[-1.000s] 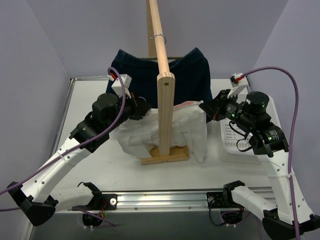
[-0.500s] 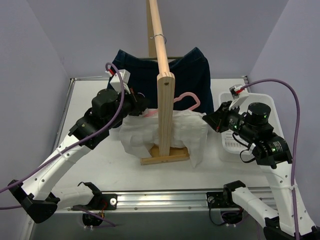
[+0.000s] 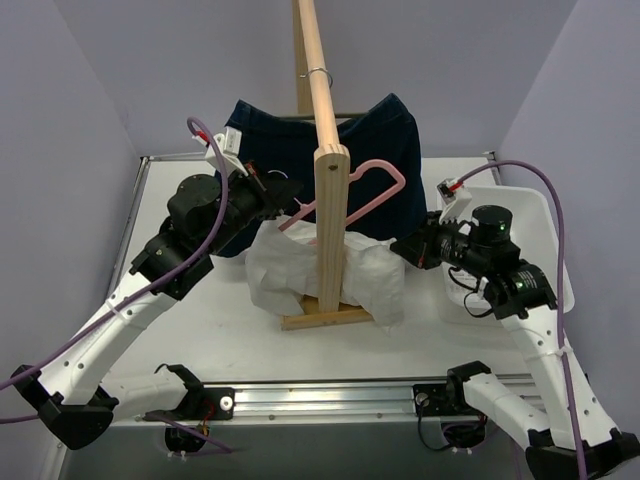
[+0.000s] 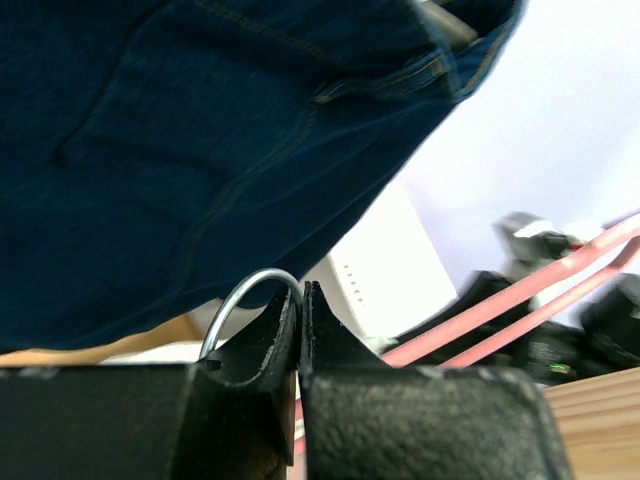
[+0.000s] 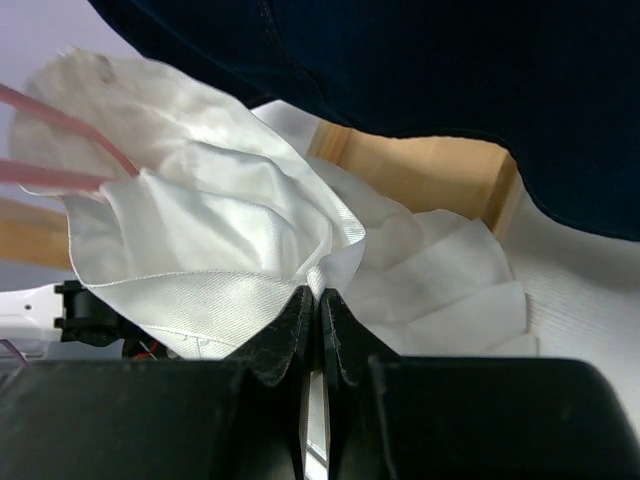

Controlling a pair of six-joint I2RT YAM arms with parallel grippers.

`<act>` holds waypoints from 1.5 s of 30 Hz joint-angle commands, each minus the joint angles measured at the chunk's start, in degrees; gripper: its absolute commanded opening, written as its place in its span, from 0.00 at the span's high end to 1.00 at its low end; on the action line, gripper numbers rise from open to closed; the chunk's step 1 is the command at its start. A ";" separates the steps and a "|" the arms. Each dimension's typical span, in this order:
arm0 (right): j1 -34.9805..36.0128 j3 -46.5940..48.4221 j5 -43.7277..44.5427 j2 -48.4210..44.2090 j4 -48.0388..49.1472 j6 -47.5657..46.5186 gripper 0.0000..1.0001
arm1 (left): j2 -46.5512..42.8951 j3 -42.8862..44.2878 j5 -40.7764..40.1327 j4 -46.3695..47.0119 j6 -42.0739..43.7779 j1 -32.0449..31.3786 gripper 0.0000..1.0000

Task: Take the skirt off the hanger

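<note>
Left of centre, clamped on the wire hook [image 4: 238, 287] of the pink hanger [image 3: 372, 190] with the left gripper [image 3: 287, 192]. Mid-frame, hanging above the desk [image 3: 420, 335] behind the wooden post [image 3: 330, 230]: white skirt [image 3: 280, 265]. Right of centre, pinched on its cloth with the right gripper [image 3: 405, 247].

Pale lavender walls [image 3: 450, 60] close in the space at the back and on both sides, and the light on them is even. A white counter [image 3: 232, 342] fills the bottom of the booth, with a grey metal rail [image 3: 330, 395] along its near edge. In the middle stands a light wooden rack [image 3: 331, 230]: an upright post on a flat base [image 3: 300, 321], carrying a long bar [image 3: 316, 60] that runs back toward the rear wall.
</note>
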 commanded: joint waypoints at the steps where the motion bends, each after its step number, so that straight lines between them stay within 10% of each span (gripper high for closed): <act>1: 0.77 -0.16 -5.08 2.62 9.52 3.39 1.00 | 0.90 1.59 3.47 10.27 -5.03 0.14 0.98; 7: 1.92 2.65 -3.43 8.68 11.46 4.01 1.00 | 1.00 1.68 4.36 13.36 -8.55 0.23 0.98; 18: 0.17 17.76 26.27 14.40 -0.58 -1.97 1.00 | -9.54 3.79 -11.89 -1.22 9.37 0.76 0.98; 26: -11.08 28.83 26.46 14.39 -3.47 -6.80 1.00 | -15.79 2.21 -15.86 -3.17 14.82 0.76 0.98; 45: -11.35 31.03 26.29 14.14 -4.27 -7.94 1.00 | -8.67 -1.22 -12.34 2.38 12.19 0.94 0.98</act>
